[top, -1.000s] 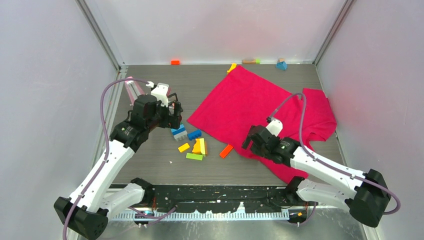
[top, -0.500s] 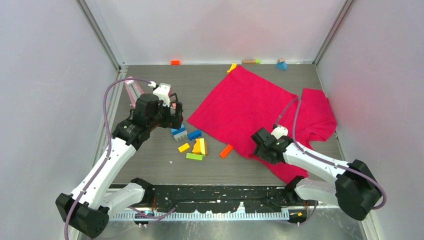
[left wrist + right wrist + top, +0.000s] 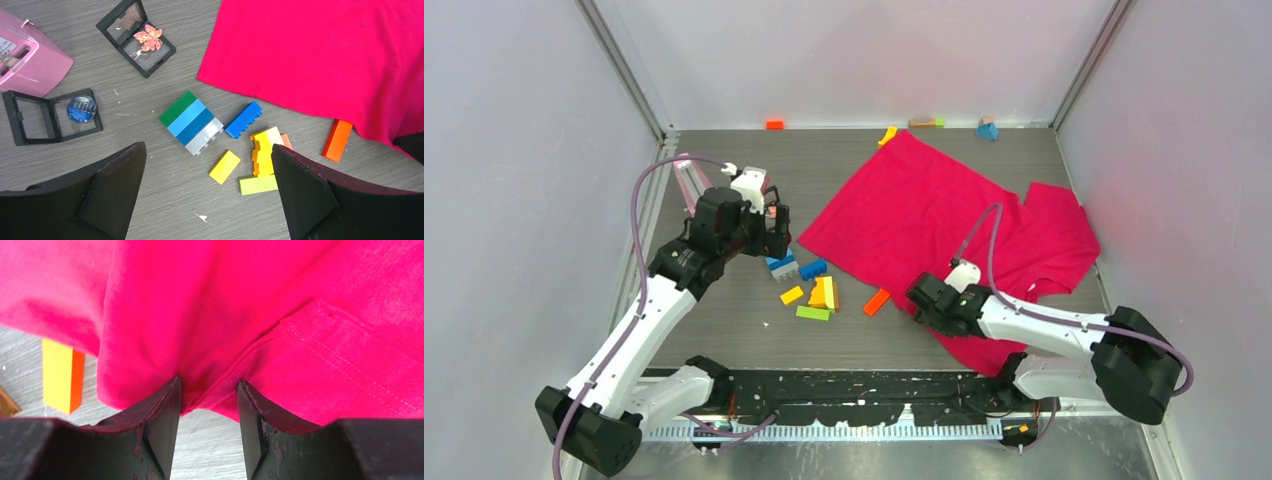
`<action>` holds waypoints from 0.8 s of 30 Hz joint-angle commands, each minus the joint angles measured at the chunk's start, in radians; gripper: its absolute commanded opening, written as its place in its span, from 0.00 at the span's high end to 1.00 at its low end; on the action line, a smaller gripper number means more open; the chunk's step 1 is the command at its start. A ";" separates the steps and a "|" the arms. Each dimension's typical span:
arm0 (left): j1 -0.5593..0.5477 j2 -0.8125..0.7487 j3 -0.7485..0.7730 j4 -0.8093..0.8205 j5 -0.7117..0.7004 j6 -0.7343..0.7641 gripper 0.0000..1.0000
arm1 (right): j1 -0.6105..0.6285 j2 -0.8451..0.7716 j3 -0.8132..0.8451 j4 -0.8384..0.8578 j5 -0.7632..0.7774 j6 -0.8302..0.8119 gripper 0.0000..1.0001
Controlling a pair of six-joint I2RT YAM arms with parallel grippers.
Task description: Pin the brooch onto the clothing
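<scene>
Leftward the right gripper (image 3: 208,384) has dragged the shirt (image 3: 924,210), a fold between its fingers. The left gripper (image 3: 208,149) hangs spread wide above the blocks (image 3: 192,122).

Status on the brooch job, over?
Left gripper open over toy blocks. Right gripper half open at T-shirt edge. Brooch untouched in open black case. Blocks lie between case and T-shirt.

brooch (image 3: 148,38): open from above | toy bricks (image 3: 192,122): just beside shirt (image 3: 320,55) edge
</scene>
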 commanded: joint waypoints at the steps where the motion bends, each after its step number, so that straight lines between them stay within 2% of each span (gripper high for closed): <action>1: 0.001 -0.022 0.004 0.010 -0.004 -0.002 0.00 | 0.102 0.028 -0.040 -0.006 -0.079 0.171 0.50; 7: 0.001 -0.028 0.004 0.008 -0.002 -0.002 0.00 | 0.237 0.038 0.034 -0.092 -0.010 0.249 0.49; 13: 0.001 -0.033 0.003 0.007 -0.010 -0.002 0.00 | 0.264 0.045 0.133 -0.206 0.081 0.231 0.45; 17: 0.001 -0.035 0.003 0.007 -0.014 -0.001 0.00 | 0.265 0.047 0.215 -0.270 0.167 0.162 0.36; 24: 0.001 -0.011 -0.002 0.013 -0.006 -0.002 0.00 | 0.264 0.120 0.411 -0.308 0.311 -0.051 0.26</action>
